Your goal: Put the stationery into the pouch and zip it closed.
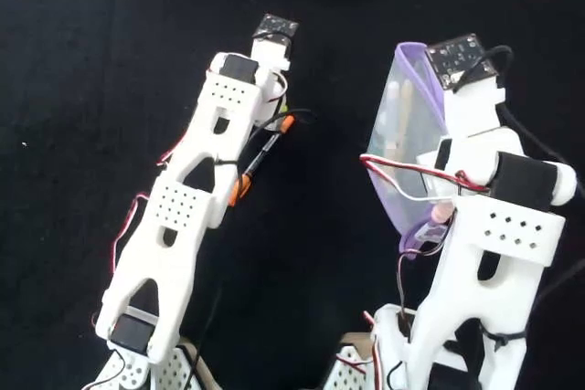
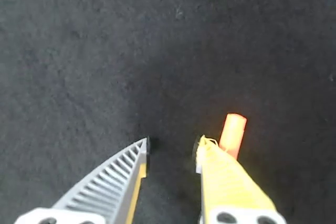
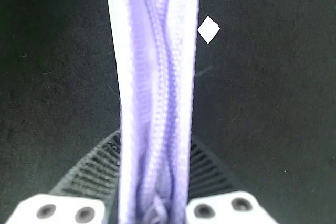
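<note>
Translucent pouch (image 1: pixel 407 134) with purple edging, stood on edge at the right side of the black worktop (image 1: pixel 91 89), zip side up. Pale stick-shaped pieces inside, too hazy to name. Clamped on the purple zip edge, right pincer (image 3: pixel 155 140), dark ribbed fingers (image 3: pixel 210 163) pressed against either side of the fabric. Spread apart and holding nothing, left pincer (image 2: pixel 172 150), tips low over the cloth, yellow finger (image 2: pixel 231 192) just beside an orange end of the pen (image 1: pixel 260 160). Pen lying slantwise on the worktop, partly under the left arm, well apart from the pouch. Small white scrap (image 3: pixel 209 29) on the cloth near the pouch. Open black cloth left of the left arm and between the two arms; far worktop edge beyond both.
</note>
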### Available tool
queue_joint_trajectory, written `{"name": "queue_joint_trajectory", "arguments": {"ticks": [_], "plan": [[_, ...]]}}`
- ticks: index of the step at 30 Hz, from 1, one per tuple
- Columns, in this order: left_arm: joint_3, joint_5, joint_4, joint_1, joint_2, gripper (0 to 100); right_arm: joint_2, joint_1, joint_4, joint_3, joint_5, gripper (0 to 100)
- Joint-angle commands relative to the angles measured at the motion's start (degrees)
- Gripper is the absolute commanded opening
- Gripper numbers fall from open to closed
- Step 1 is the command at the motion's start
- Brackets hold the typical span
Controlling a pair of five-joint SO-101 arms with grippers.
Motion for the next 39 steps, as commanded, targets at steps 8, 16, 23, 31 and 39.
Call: {"name": "queue_joint_trajectory", "arguments": {"ticks": [8, 16, 23, 31, 39], "plan": [[-18.5, -0.4, 8.8, 3.7, 2.9, 17, -0.3, -1.0, -1.2, 0.0, 0.2, 1.1], [-15.3, -4.0, 7.6, 3.4, 6.1, 16, -0.3, -1.0, -1.2, 0.0, 0.2, 1.1], [-15.9, -4.2, 6.3, 3.3, 9.7, 16, -0.3, -1.0, -1.2, 0.0, 0.2, 1.1], [-15.9, -4.5, 6.3, 3.3, 9.8, 7, -0.3, -0.9, -1.2, 0.0, 0.2, 1.1], [-16.7, -9.1, 6.3, 2.6, 9.7, 3, -0.3, -1.0, -1.1, 0.0, 0.2, 1.1]]}}
